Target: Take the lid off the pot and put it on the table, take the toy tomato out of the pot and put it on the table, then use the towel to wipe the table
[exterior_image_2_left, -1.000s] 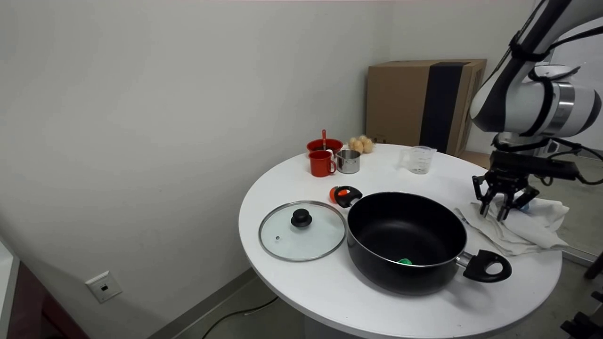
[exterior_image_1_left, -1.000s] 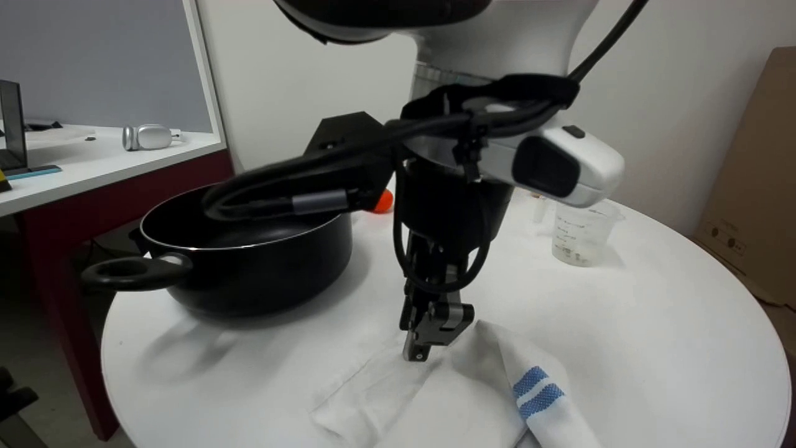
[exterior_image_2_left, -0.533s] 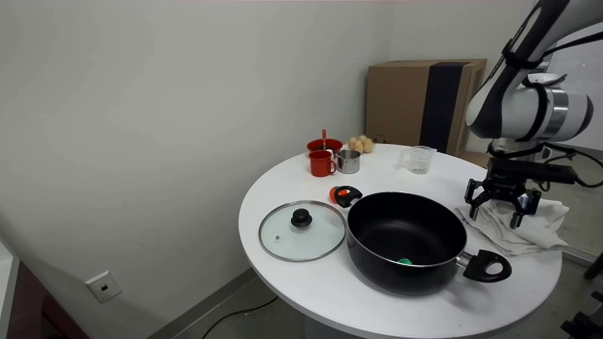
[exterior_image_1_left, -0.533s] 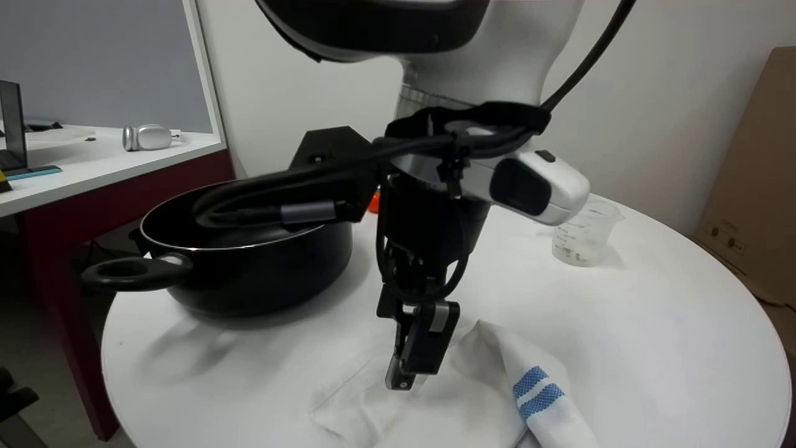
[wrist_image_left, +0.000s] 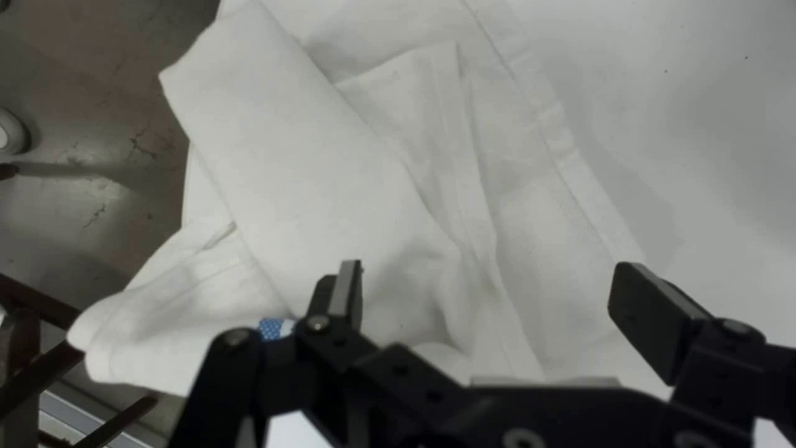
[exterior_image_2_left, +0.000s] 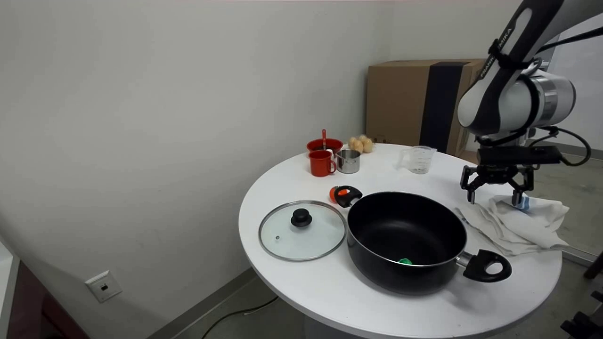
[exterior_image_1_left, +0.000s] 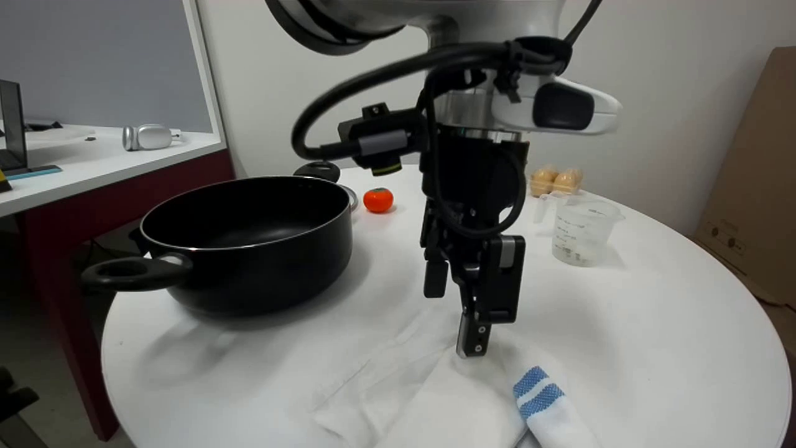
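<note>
Gripper (wrist_image_left: pixel 489 267) — fingers (wrist_image_left: pixel 342 295) spread wide over towel (wrist_image_left: pixel 323 180); whether they touch it, cannot tell. In exterior view, pot (exterior_image_2_left: pixel 405 230) as clock centre: towel rumpled at 3 o'clock; lid (exterior_image_2_left: pixel 311 242) flat, knob (exterior_image_2_left: pixel 301 218) up, at 9, just beside pot; tomato (exterior_image_2_left: pixel 333 194) on table (exterior_image_2_left: pixel 287 186) at 10, partly behind handle (exterior_image_2_left: pixel 351 197). Green bit (exterior_image_2_left: pixel 404 261) inside pot at 6 — too small to name. Steel cup (exterior_image_2_left: pixel 348 163) at 11, measuring cup (exterior_image_2_left: pixel 419 161) at 12.
</note>
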Available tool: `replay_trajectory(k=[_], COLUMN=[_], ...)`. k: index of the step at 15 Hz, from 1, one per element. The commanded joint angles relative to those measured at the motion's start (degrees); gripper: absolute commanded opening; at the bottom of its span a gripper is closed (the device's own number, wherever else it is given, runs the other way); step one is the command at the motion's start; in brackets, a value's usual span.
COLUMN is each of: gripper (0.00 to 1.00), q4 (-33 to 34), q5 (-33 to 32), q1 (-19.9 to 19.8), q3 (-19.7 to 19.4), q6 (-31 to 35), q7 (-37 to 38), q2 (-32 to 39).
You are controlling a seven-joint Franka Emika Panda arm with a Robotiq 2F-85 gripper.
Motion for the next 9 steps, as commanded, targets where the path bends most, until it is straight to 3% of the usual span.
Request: replay_trajectory(k=[1, 8, 9], gripper=[1.00, 1.00, 0.95], q4=[2.45, 3.15, 2.82], q5=[-5.22, -10.20, -10.09], q1=[3.99, 8.67, 8.88], q3=[-3.15, -5.63, -5.58], q6=[-0.13, 3.04, 3.83], q7=[5.08, 10.03, 9.97], q2=[2.69, 5.93, 6.11])
